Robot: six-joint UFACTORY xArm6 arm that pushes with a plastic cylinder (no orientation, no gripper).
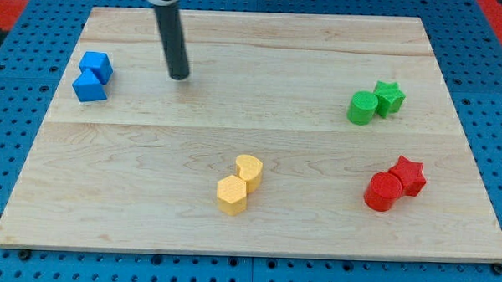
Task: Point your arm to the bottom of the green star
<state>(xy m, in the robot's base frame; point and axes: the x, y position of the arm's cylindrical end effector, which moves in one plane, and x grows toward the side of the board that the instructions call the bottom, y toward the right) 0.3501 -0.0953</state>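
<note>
The green star (390, 97) lies at the view's right, touching a green cylinder (362, 108) on its left. My tip (180, 76) is at the view's upper left, far to the left of the green star and a little to the right of the blue blocks. The rod rises from the tip toward the view's top.
Two blue blocks (92, 76) sit together at the view's left. A yellow hexagon (231, 195) and a yellow heart-like block (250, 170) sit at bottom centre. A red cylinder (383, 192) and red star (409, 174) sit at lower right. The wooden board (260, 133) lies on blue pegboard.
</note>
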